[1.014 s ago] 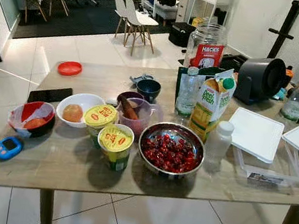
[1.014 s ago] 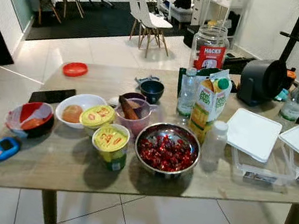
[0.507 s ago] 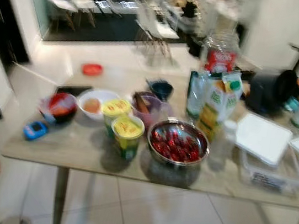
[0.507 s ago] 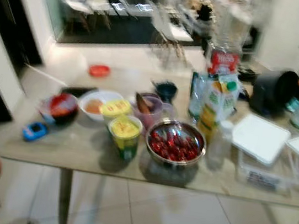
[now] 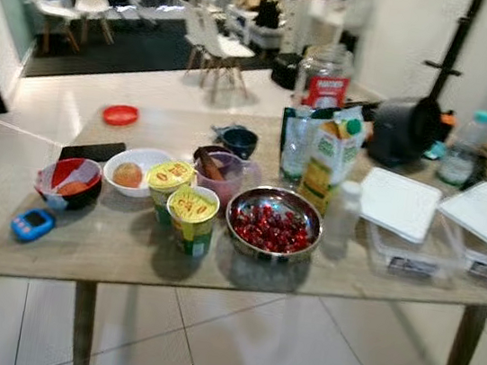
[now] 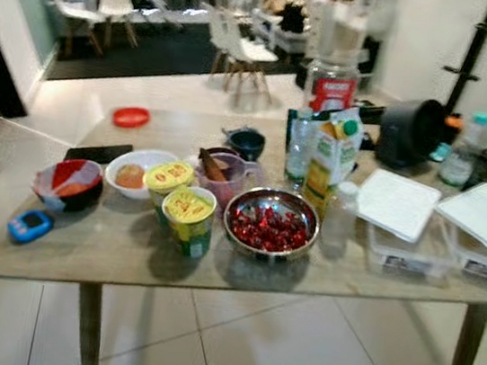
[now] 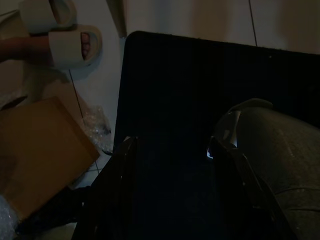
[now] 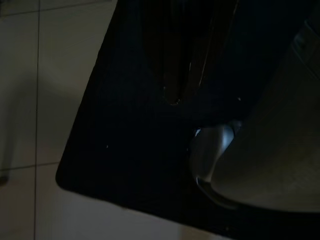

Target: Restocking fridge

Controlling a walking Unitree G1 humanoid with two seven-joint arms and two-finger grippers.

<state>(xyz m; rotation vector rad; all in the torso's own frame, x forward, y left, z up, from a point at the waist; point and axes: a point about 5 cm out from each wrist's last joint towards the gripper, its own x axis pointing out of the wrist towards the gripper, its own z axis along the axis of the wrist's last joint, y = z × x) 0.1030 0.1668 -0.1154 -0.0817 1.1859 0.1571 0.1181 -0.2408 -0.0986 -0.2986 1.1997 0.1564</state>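
A wooden table [image 5: 116, 251] stands on a pale tiled floor, laden with food. Near its front edge sits a steel bowl of cherries [image 5: 273, 225]. Just to the left of it are two yellow-lidded cups [image 5: 190, 217], one behind the other, touching or nearly so. Behind the cups is a pink jug [image 5: 219, 172], with a white bowl [image 5: 134, 170] to its left holding something round and orange. Further left sits a red bowl [image 5: 68, 181], and a blue gadget [image 5: 32, 224] lies near the table's left corner.

Behind the cherries stands a juice carton [image 5: 330, 158] with a green cap, a clear bottle [image 5: 295, 143] beside it and a big glass jar [image 5: 322, 78] behind. A small white bottle [image 5: 343, 213] stands just right of the cherries. Two white-lidded tubs [image 5: 405, 214] fill the table's right end. A small dark bowl [image 5: 238, 142] and a red lid [image 5: 120, 114] lie toward the far side.

Both arms are moving – the wrist views are very dark. The left gripper [image 7: 172, 150] hangs above a black mat, fingers spread and holding nothing. The right gripper [image 8: 186, 65] is a dim shape over the same sort of mat; whether its fingers are parted I cannot tell.
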